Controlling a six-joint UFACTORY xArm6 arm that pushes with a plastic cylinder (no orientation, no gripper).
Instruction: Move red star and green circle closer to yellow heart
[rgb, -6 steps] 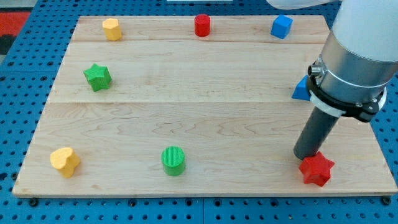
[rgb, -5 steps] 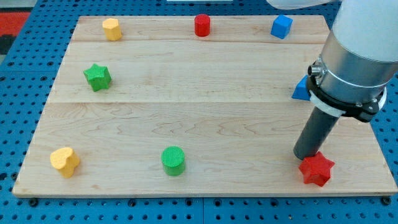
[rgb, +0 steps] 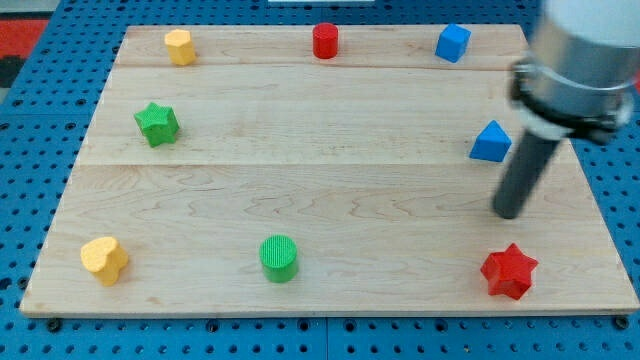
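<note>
The red star (rgb: 509, 271) lies near the board's bottom right corner. The green circle (rgb: 279, 257) stands at the bottom middle. The yellow heart (rgb: 104, 260) lies at the bottom left. My tip (rgb: 508, 213) is above the red star toward the view's top, apart from it, and just below the blue triangle (rgb: 490, 142). The rod and arm look blurred with motion.
A green star (rgb: 157, 123) lies at the left. Along the top edge stand a yellow block (rgb: 180, 46), a red cylinder (rgb: 325, 41) and a blue cube (rgb: 452, 42). The wooden board (rgb: 330, 190) rests on a blue pegboard.
My tip has moved from touching the red star's upper left up and slightly right, away from it. The blue triangle is now fully visible. No block has moved.
</note>
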